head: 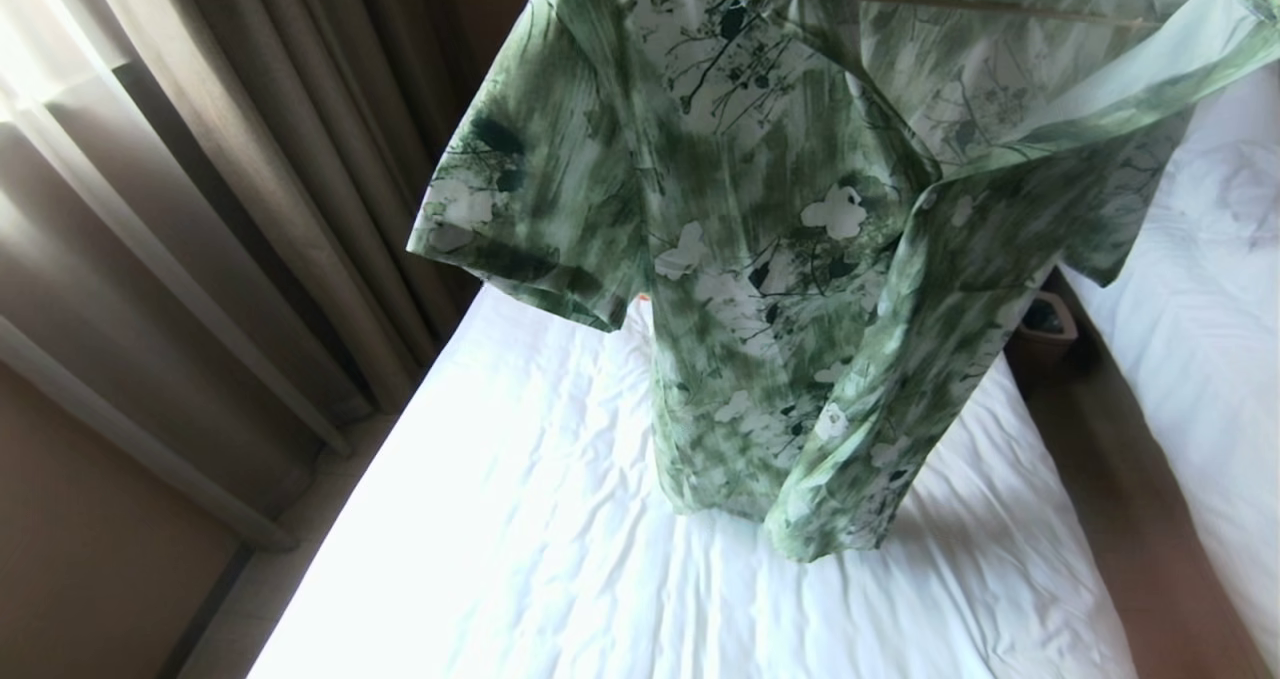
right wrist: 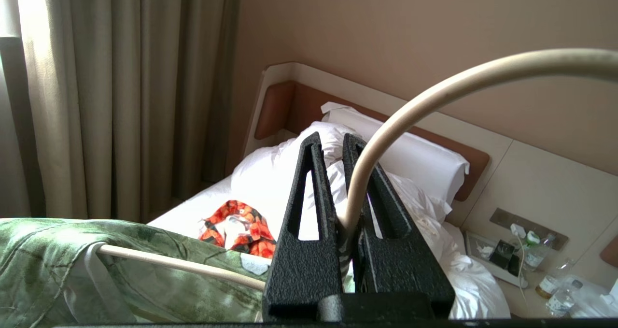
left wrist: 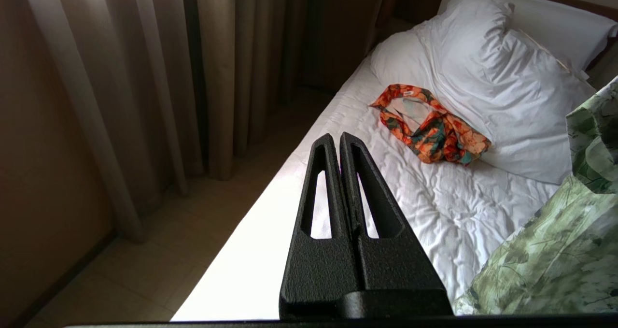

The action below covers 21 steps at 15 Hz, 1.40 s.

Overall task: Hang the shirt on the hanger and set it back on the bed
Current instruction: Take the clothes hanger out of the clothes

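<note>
Here we find the shirt (head: 790,259) hanging in the air above the bed (head: 560,559), draped over the hanger (right wrist: 434,91), its hem low over the wrinkled white sheet; we cannot tell whether it touches. In the head view a thin cream bar of the hanger shows through the fabric near the top edge, and one short sleeve spreads out toward the curtains (head: 200,209).

Right claw (right wrist: 338,142): clamped on the hanger's wire where the curved hook rises from the frame; the hook arcs up and away over the fingers. Beside it a shoulder of the shirt lies over the hanger arm.

Left claw (left wrist: 336,139): fingers pressed together, holding nothing, hovering over the edge of the bed on the curtain side. The green fabric hangs just beside it.

Farther up the bed we note a small orange floral garment (left wrist: 429,130) lying crumpled on the sheet, against the big white pillow (left wrist: 492,77). Behind the pillows stands the brown headboard (right wrist: 289,106). A nightstand (right wrist: 531,270) with small bottles sits next to the bed, and a second white bed (head: 1210,309) lies across a narrow strip of floor.
</note>
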Motion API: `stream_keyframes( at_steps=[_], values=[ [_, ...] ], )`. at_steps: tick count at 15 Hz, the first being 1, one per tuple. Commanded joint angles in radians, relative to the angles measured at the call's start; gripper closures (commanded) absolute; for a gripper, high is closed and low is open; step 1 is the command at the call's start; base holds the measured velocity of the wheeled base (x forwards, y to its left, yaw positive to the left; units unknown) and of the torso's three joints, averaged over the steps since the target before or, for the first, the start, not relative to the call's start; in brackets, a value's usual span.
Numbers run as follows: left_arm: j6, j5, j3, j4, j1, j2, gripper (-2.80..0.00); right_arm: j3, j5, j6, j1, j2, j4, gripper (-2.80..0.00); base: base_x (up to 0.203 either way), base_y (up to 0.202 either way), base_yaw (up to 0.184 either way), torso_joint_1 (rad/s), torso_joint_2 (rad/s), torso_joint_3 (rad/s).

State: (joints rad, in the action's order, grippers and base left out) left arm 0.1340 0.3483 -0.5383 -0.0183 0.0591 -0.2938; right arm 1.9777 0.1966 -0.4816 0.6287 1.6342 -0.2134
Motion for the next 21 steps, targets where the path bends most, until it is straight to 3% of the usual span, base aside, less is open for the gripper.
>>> stream_keyframes(
  at_steps=[1, 13, 15, 18, 19, 21],
  values=[
    [0.002, 0.000, 0.001, 0.000, 0.001, -0.004, 0.00, 0.000, 0.000, -0.009, 0.000, -0.010, -0.001, 0.00, 0.000, 0.000, 0.000, 0.000, 0.00, 0.000],
    [0.007, -0.016, -0.009, 0.007, 0.022, -0.028, 0.00, -0.001, 0.009, -0.016, 0.018, -0.029, 0.030, 0.00, 0.000, 0.000, 0.000, 0.000, 0.00, 0.000],
    [0.032, -0.016, -0.080, -0.002, 0.057, -0.100, 0.00, -0.002, 0.039, 0.048, 0.043, -0.055, 0.152, 0.00, 0.000, 0.000, 0.000, 0.000, 0.00, 0.000],
    [0.142, -0.030, -0.240, -0.087, 0.151, -0.238, 0.00, -0.002, 0.057, 0.197, 0.057, -0.069, 0.269, 0.00, 0.000, 0.000, 0.000, 0.000, 0.00, 0.000],
    [0.177, -0.057, -0.284, -0.111, 0.174, -0.283, 0.00, -0.002, 0.058, 0.231, 0.057, -0.063, 0.273, 0.00, 0.000, 0.000, 0.000, 0.000, 0.00, 0.000],
    [0.213, -0.185, -0.336, -0.145, 0.217, -0.393, 0.00, -0.005, 0.057, 0.314, 0.058, -0.039, 0.324, 0.00, 0.000, 0.000, 0.000, 0.000, 0.00, 0.000]
  ],
)
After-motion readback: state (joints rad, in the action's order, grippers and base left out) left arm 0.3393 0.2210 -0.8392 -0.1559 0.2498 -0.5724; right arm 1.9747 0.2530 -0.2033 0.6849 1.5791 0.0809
